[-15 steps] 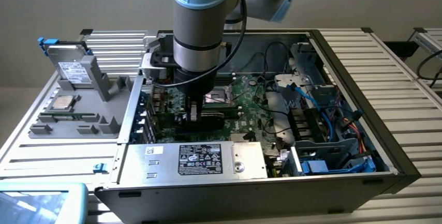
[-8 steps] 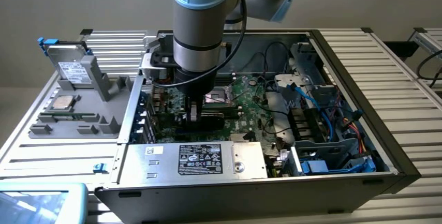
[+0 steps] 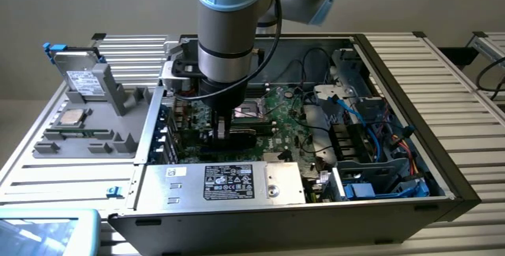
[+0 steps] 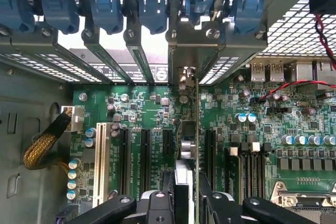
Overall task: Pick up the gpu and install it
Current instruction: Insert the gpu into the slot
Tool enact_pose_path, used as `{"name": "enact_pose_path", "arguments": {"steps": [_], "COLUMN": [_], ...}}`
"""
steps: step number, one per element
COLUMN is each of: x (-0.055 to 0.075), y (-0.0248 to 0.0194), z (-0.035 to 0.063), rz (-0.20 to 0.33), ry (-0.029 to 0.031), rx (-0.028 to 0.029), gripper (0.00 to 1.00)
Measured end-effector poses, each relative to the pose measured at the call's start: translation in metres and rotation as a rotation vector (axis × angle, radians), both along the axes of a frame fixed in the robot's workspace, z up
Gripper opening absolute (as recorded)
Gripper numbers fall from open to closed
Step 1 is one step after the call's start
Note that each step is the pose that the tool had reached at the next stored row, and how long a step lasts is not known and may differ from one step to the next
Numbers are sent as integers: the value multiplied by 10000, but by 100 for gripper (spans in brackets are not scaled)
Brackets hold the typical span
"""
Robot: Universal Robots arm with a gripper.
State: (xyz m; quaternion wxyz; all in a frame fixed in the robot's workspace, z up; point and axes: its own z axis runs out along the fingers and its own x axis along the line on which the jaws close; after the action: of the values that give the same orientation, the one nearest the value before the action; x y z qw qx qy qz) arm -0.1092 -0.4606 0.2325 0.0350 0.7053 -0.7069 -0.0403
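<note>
Jaws (image 4: 186,195) closed on the gpu (image 4: 195,129), held edge-on over the motherboard (image 4: 236,129).

Arm vertical, wrist pointing straight down, end effector (image 4: 186,200) fingers (image 4: 157,205) closed on thin upright card betw. them.

Slatted metal table (image 3: 442,84), plain grey wall (image 3: 94,2)

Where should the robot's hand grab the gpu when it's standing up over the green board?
By its top edge, coming straight down from above. The gpu stands thin and upright over the motherboard, lower edge facing the slots, so the top edge is the free part. The hand pinches it there, a finger on each flat face.
</note>
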Motion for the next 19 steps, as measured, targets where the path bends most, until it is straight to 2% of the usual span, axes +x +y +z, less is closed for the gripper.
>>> {"name": "enact_pose_path", "arguments": {"steps": [19], "x": [-1], "y": [-2], "z": [1], "rz": [-1], "ry": [1], "rx": [-1], "gripper": [30]}}
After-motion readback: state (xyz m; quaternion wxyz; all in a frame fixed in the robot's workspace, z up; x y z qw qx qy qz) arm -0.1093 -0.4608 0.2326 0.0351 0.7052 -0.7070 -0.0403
